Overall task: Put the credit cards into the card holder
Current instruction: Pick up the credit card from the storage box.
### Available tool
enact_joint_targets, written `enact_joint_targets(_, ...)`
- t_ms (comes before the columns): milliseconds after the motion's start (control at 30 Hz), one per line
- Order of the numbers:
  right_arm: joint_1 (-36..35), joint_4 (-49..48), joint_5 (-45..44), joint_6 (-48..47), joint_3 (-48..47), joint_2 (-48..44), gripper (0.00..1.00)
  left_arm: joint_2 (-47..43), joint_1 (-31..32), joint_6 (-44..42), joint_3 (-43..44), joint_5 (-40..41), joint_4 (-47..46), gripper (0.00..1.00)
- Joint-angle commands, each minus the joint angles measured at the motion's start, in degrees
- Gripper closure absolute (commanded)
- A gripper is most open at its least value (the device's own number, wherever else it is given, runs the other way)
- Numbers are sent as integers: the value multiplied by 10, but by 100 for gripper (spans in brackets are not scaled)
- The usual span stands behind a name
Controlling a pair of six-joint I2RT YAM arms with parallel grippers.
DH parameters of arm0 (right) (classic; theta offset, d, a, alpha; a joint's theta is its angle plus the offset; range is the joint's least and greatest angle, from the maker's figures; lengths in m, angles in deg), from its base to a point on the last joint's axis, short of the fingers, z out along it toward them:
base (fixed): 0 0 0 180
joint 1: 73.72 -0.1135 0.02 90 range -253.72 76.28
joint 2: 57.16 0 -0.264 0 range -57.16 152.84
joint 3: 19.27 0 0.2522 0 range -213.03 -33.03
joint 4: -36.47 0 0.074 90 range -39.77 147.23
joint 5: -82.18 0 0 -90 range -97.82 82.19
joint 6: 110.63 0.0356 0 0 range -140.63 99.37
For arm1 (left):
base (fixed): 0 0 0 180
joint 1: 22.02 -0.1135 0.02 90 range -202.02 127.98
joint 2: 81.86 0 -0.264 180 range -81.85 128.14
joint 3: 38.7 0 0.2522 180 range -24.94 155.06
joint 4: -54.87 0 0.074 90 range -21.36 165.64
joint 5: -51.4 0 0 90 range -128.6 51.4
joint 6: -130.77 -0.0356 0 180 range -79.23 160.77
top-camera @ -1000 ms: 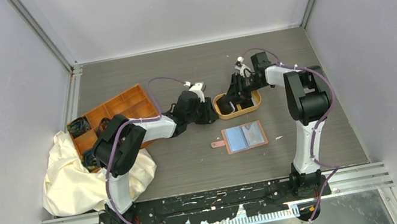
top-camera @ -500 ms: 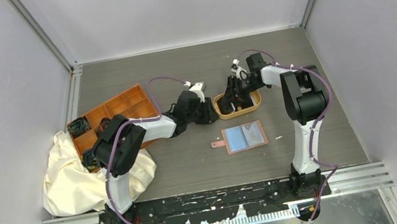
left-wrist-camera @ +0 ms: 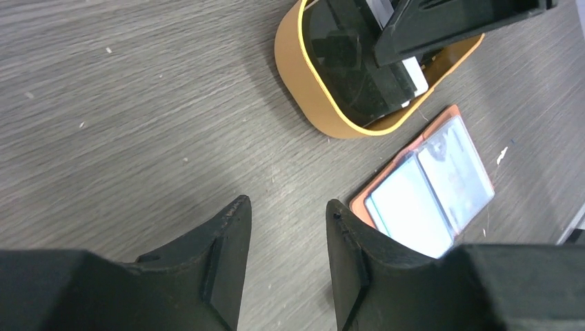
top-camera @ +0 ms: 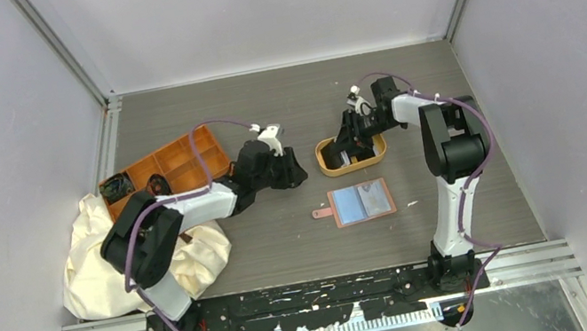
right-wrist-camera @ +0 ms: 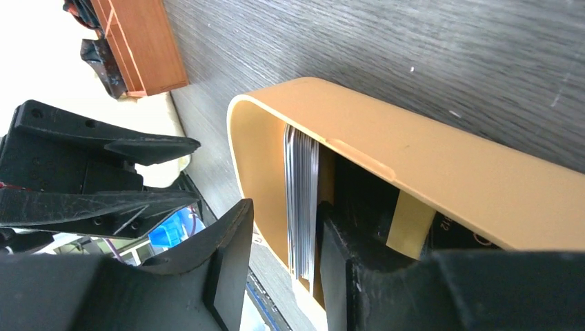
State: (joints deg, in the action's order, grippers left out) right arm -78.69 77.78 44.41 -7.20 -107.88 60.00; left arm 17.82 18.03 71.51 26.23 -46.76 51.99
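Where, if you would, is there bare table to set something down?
Free: the far strip between back wall and oval tray; the near band between card holder and front rail. Crowded: around that tray, right gripper in it, left gripper beside; the left corner, with cloth and orange tray.

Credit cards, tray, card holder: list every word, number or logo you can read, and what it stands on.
No text can be read.
credit cards: stacked edge-on in the oval tray, faces hidden.
pale marks on a dark surface inside the tray: too blurred to read.
card holder: open, bluish pockets, no legible print.
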Motion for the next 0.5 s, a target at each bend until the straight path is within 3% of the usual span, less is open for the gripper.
enact_joint_targets(0, 14, 5, 39, -5, -22, -30, 56, -67, -3, -17, -35, 0, -8, 55)
enact_joint_targets(300, 37, 10, 44, -4, -19, -33, 60, -186, -4, 29, -99, -49, -27, 53)
enact_joint_targets(467, 42, 16, 33, -6, -17, -32, 64, -229, -3, 82, -92, -102, -31, 51)
